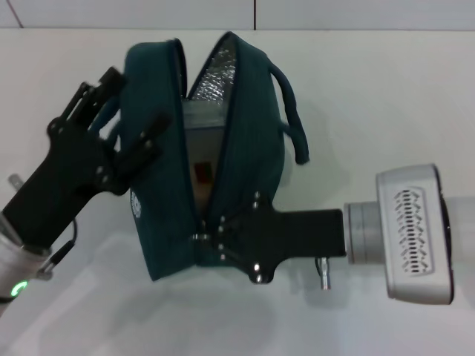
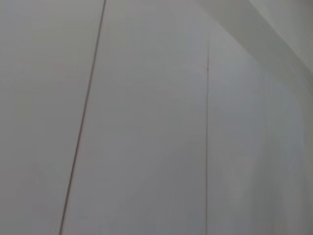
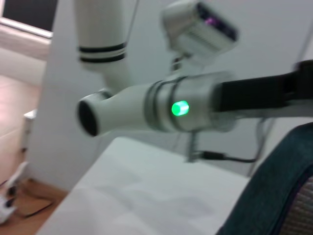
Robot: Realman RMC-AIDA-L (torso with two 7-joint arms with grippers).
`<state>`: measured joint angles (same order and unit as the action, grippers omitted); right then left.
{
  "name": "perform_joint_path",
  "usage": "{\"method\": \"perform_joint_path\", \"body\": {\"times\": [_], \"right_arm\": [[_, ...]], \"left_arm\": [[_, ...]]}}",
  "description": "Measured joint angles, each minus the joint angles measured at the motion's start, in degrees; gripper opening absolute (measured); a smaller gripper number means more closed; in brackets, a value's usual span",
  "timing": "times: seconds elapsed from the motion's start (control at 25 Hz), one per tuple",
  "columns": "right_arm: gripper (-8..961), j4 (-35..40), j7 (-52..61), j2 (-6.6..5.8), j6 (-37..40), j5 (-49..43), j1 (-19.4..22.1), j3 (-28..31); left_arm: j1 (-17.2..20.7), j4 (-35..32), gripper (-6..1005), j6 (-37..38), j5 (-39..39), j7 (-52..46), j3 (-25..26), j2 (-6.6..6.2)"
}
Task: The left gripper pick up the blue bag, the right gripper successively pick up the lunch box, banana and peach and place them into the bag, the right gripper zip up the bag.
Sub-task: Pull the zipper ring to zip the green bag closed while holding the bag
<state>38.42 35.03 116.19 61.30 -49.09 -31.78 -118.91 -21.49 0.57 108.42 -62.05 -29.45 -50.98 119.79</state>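
Observation:
The blue bag (image 1: 249,141) rests on the white table, its mouth gaping and silver foil lining showing. Inside sits the lunch box (image 1: 202,119), pale with a blue rim. Below it a small yellow and reddish patch shows; I cannot tell banana from peach there. My left gripper (image 1: 133,100) is open at the bag's left side, holding nothing. My right gripper (image 1: 202,239) reaches in from the right, its fingertips together at the lower end of the zipper line; the pull itself is hidden. A corner of the blue bag (image 3: 274,196) shows in the right wrist view.
The white table (image 1: 386,96) spreads under and around the bag. The bag's second handle (image 1: 291,111) loops out on the right. The right wrist view shows my left arm with its green light (image 3: 180,108). The left wrist view shows only pale wall panels.

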Motion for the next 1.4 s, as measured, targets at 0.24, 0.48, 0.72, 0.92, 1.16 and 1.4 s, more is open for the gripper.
{"method": "perform_joint_path", "body": {"times": [0.24, 0.48, 0.72, 0.92, 1.16, 1.4], "right_arm": [[20, -2.7, -4.3, 0.0, 3.11, 6.82, -0.03, 0.52], [20, -3.4, -5.06, 0.0, 3.05, 7.16, -0.45, 1.17], [20, -4.04, -5.65, 0.0, 3.0, 8.9, -2.05, 1.29], [20, -4.7, -6.18, 0.0, 2.94, 10.55, -2.5, 1.48], [20, -5.18, -6.84, 0.0, 3.03, 11.29, -2.74, 1.49], [20, -5.31, -6.87, 0.0, 3.03, 11.35, -2.58, 1.5]], "left_arm": [[7.05, -2.58, 835, 3.56, 0.01, -0.11, -0.05, 0.02], [11.58, -2.69, 823, 3.26, -0.07, 1.49, -4.34, 0.03], [11.79, -1.98, 811, -1.84, -0.11, 2.43, -9.13, -0.02], [11.22, -1.88, 784, -6.21, -0.82, 2.43, -10.56, 0.16], [9.56, -1.71, 690, -8.72, -1.5, 1.89, -11.65, 0.07], [7.31, -1.45, 696, -12.14, -1.14, 1.11, -11.67, 0.29]]}}
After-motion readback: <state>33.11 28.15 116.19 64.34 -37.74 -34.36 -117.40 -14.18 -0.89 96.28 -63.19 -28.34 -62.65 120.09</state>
